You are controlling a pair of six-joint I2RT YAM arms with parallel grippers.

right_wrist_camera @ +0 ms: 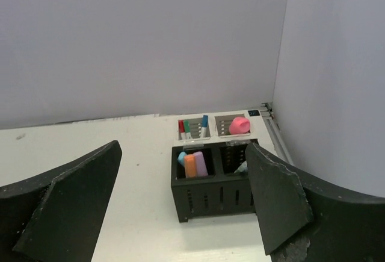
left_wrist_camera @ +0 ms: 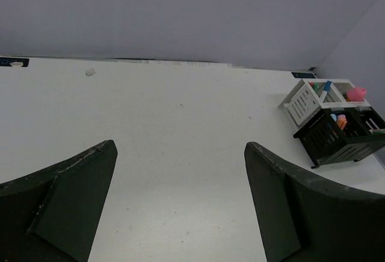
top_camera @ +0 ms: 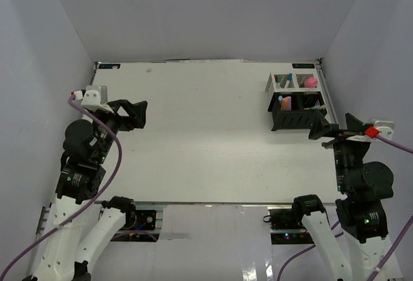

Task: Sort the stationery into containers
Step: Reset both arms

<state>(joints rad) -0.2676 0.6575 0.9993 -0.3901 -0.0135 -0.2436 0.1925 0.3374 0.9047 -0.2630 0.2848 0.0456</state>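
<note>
The black organizer (top_camera: 292, 119) with its white mesh compartments (top_camera: 284, 81) stands at the table's far right. It also shows in the right wrist view (right_wrist_camera: 210, 199) and the left wrist view (left_wrist_camera: 337, 144). Blue, orange and purple markers (right_wrist_camera: 194, 164) stand in its left black compartment. Pens with red, green and blue caps (right_wrist_camera: 192, 128) stand in the left white one. The pink-capped bottle (right_wrist_camera: 239, 125) sits in the right white one. My left gripper (top_camera: 138, 114) is open and empty at the left. My right gripper (top_camera: 321, 128) is open and empty just in front of the organizer.
The white table (top_camera: 206, 139) has grey walls on three sides. A rail (top_camera: 326, 90) runs along the right edge by the organizer. A small speck (left_wrist_camera: 90, 72) lies near the far left edge.
</note>
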